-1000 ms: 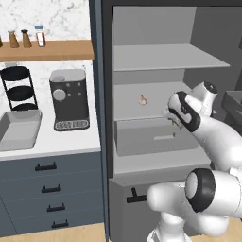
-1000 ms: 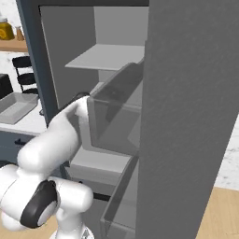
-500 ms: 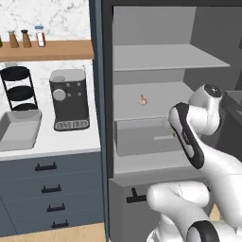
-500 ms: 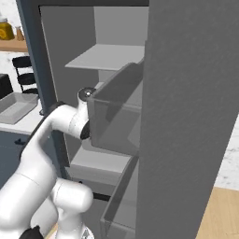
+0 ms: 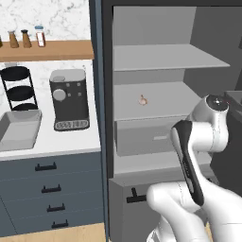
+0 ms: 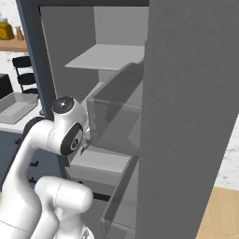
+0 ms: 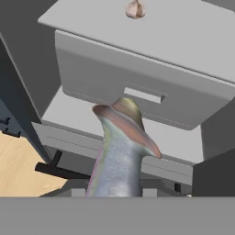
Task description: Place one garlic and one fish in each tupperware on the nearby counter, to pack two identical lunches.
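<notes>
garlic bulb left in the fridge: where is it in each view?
Left base view: the garlic sits on the middle fridge shelf, centre of the picture, above the grey drawer.
Right base view: not in it.
Hand view: top edge, just right of centre, on that shelf, beyond the fish in the jaws.
Shared landmark: the grey drawer with the slot handle under the shelf.
</notes>
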